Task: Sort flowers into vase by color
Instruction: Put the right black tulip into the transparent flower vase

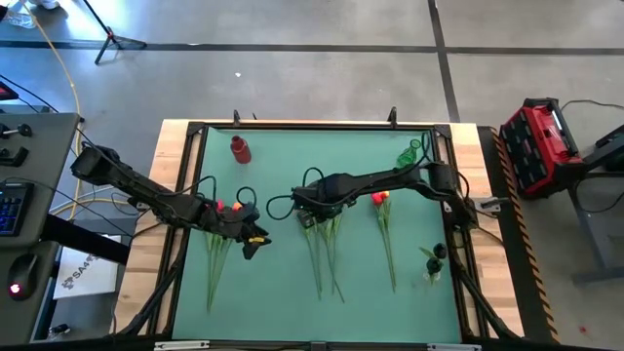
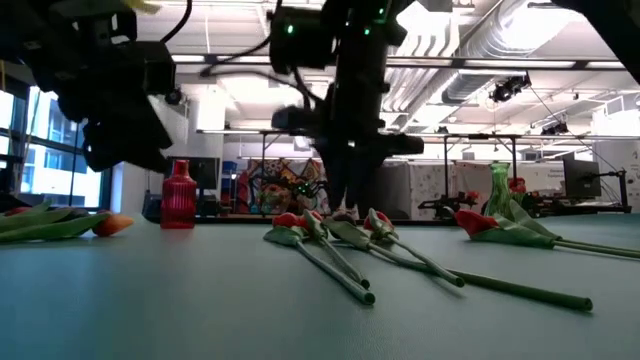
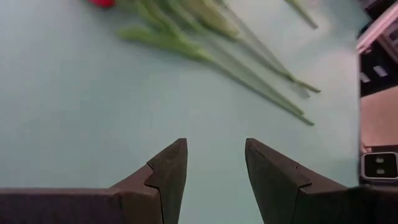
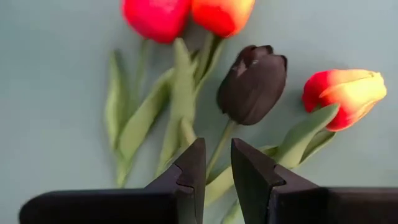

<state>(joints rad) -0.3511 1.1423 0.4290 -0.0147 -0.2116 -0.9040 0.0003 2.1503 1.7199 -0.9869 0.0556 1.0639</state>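
With the right gripper (image 4: pixel 214 163) hovering low over the middle bunch of tulips (image 1: pixel 322 239), its fingers stand narrowly apart and astride the stem of a dark-headed tulip (image 4: pixel 252 84), grasping nothing that I can confirm. The step in hand, as I judge it, is picking one stem out of this bunch. To do it well: come straight down so only that one stem lies between the fingers, since neighbouring leaves lie just beside it and could be caught too. Grip on the stem below the head, not on the head, and lift slowly so the other flowers are not dragged along.

Appearance, from the right wrist view: dark head in the middle, a red head (image 4: pixel 155 17) and an orange-red head (image 4: pixel 222 15) beyond it, a red-and-yellow head (image 4: pixel 342 96) to one side; all on thin green stems with narrow leaves, lying flat on the teal table (image 1: pixel 283 156).

Left gripper (image 3: pixel 214 171) hangs with fingers parted and empty beside the left bunch (image 1: pixel 216 263). Further tulips lie right of centre (image 1: pixel 385 229).

At the far edge stand a red vase (image 1: pixel 240 149) and a green vase (image 1: pixel 409 154), both without flowers as far as I can see.
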